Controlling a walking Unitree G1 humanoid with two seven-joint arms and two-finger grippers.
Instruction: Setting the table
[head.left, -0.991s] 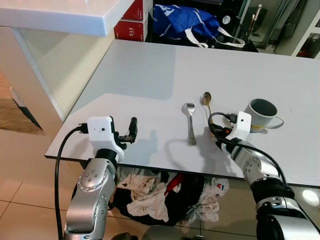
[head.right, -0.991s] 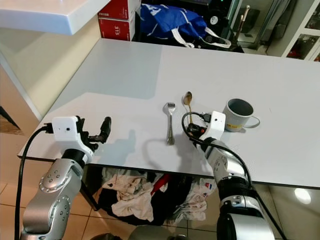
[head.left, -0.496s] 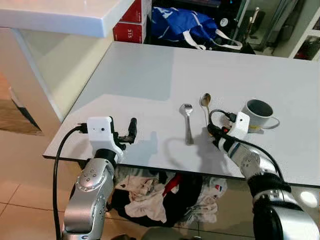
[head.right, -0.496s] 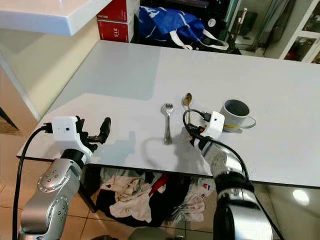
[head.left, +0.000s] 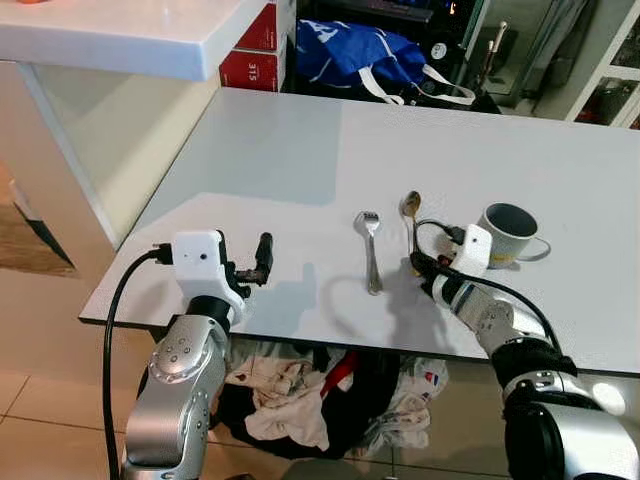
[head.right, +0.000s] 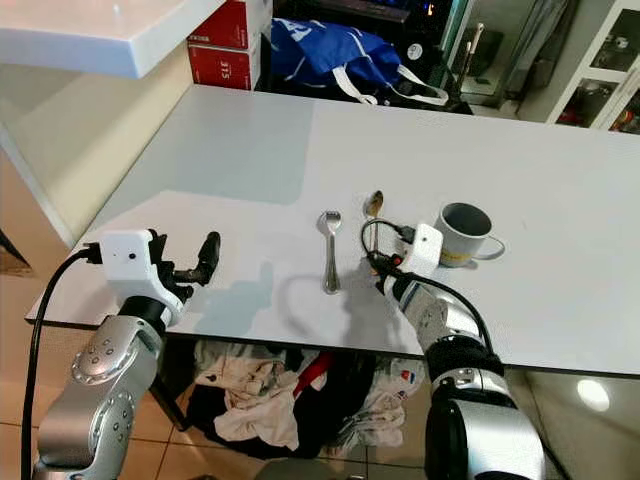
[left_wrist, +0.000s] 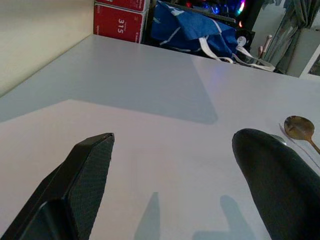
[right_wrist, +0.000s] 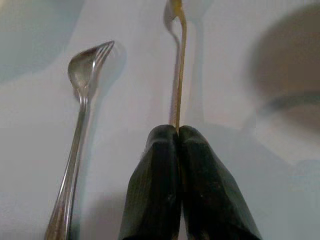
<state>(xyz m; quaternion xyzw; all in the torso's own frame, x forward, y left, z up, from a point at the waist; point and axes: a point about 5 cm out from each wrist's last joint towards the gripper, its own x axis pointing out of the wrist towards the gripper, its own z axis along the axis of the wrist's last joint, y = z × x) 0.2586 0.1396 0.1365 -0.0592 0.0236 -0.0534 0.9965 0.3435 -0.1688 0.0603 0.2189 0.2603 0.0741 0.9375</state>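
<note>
The right gripper (right_wrist: 178, 137) is clamped on the handle of a slim gold-toned spoon (right_wrist: 177, 65), its two black fingers (right_wrist: 157, 185) pressed together with the thin stem running out from between their tips. The spoon lies flat on the pale grey table (head.left: 280, 150), its small oval bowl (head.left: 411, 204) at the far end from the gripper, pointing away from the robot. Just beside the gripper, on its left, a silver fork (head.left: 370, 250) lies nearly parallel to the spoon, tines at the far end, a shiny narrow handle reaching back level with the fingertips. On the gripper's other side, close by, stands a grey mug (head.left: 508, 234) with its handle turned away from the spoon. The left gripper (left_wrist: 172, 170) hovers low over the table's near edge, well apart from the cutlery, fingers spread wide and holding nothing.
</note>
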